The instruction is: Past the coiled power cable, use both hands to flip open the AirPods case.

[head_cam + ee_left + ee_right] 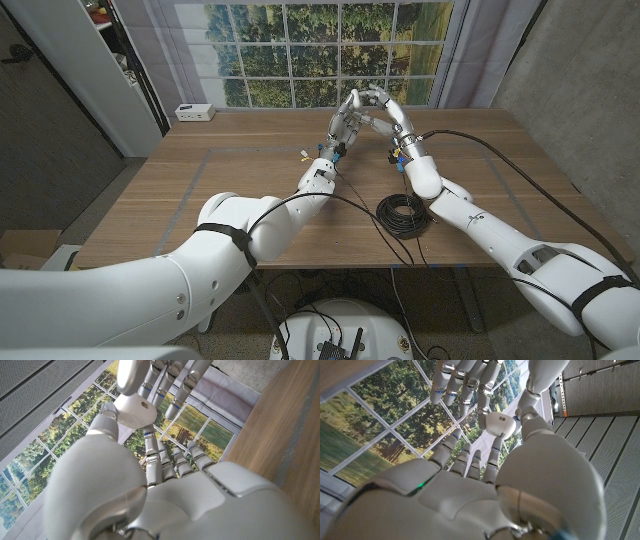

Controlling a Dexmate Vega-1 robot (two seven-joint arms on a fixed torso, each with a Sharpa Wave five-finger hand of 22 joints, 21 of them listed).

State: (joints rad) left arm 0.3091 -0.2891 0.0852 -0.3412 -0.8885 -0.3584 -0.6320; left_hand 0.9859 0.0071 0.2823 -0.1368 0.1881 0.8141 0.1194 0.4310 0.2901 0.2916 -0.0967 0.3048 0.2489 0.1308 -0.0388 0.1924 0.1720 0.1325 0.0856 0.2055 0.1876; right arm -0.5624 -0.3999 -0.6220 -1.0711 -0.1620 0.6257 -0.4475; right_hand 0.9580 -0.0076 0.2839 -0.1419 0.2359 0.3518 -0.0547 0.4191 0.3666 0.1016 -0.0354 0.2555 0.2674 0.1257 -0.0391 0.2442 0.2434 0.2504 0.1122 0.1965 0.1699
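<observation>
The small white AirPods case (134, 410) is held up in the air between my two hands, past the coiled cable. My left hand (347, 120) and right hand (392, 112) meet fingertip to fingertip above the table's far middle. In the left wrist view my left hand (165, 500) has its thumb against the case, and the right hand's fingers (170, 385) reach in from the other side. The right wrist view shows the case (501, 425) pinched at my left hand's thumb tip, with the right hand's fingers opposite. I cannot tell whether the lid is open.
The black coiled power cable (405, 213) lies on the wooden table (230, 170) near the front, under my right forearm. Black leads run from it over the table's right side. A white box (195, 112) sits at the far left edge. A window picture hangs behind.
</observation>
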